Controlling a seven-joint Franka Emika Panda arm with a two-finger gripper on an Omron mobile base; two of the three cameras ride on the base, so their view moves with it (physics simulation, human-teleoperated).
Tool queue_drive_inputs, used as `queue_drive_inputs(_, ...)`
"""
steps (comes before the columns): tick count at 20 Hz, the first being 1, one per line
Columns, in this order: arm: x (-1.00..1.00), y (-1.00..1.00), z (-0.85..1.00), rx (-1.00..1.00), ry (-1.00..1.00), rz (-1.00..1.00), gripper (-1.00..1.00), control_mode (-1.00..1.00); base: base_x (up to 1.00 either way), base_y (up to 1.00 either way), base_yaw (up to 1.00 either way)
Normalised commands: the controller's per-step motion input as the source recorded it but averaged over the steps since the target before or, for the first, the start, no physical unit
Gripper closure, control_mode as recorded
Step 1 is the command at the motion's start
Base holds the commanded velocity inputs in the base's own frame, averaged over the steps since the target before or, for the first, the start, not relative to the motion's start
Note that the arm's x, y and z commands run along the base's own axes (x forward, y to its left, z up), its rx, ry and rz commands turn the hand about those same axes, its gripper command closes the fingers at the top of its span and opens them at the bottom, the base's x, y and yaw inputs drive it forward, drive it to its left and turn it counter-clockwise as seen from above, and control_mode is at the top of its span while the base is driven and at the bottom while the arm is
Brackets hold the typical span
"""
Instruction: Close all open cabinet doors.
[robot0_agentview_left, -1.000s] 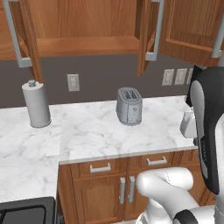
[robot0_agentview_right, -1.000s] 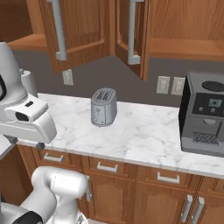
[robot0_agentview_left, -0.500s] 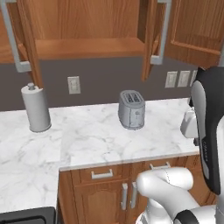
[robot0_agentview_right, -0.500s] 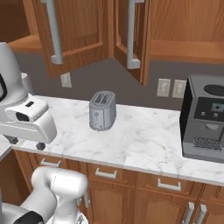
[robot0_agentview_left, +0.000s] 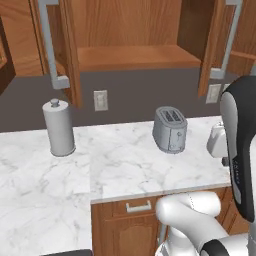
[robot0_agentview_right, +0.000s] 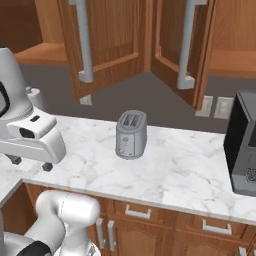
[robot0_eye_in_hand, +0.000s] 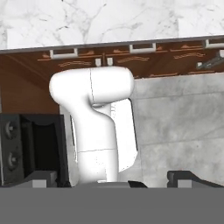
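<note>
Gripper (robot0_eye_in_hand: 113, 177): fingertips (robot0_eye_in_hand: 43, 177) set wide apart, nothing between them, pointing down at grey tile floor (robot0_eye_in_hand: 179, 127) beside drawer fronts (robot0_eye_in_hand: 144, 59). White marble counter (robot0_agentview_left: 125, 165) carries toaster (robot0_agentview_left: 170, 129), paper towel roll (robot0_agentview_left: 59, 128), coffee machine (robot0_agentview_right: 243, 145). Above: two cabinet doors, left door (robot0_agentview_left: 59, 45) and right door (robot0_agentview_left: 215, 42), both swung open over counter, exposing shelf (robot0_agentview_left: 130, 57). Grey backsplash (robot0_agentview_left: 135, 97) with wall outlet (robot0_agentview_left: 100, 100). Counter front edge (robot0_agentview_right: 150, 202) unobstructed.

You've got two reddish-brown cabinet doors (robot0_agentview_right: 112, 42) (robot0_agentview_right: 182, 47) swung wide open above the worktop (robot0_agentview_right: 190, 170), grey bar handles (robot0_agentview_right: 84, 40) hanging upright.
</note>
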Motion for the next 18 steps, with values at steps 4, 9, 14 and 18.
queue_drive_inputs(4,0.0,0.0,0.0,0.0,0.0,0.0,-1.0,1.0,0.36,0.5,0.0)
queue_drive_inputs(9,0.0,0.0,0.0,0.0,0.0,0.0,-1.0,1.0,0.35,0.3,0.0)
queue_drive_inputs(14,0.0,0.0,0.0,0.0,0.0,0.0,-1.0,1.0,0.39,0.36,0.0)
queue_drive_inputs(18,0.0,0.0,0.0,0.0,0.0,0.0,-1.0,1.0,0.39,0.4,0.0)
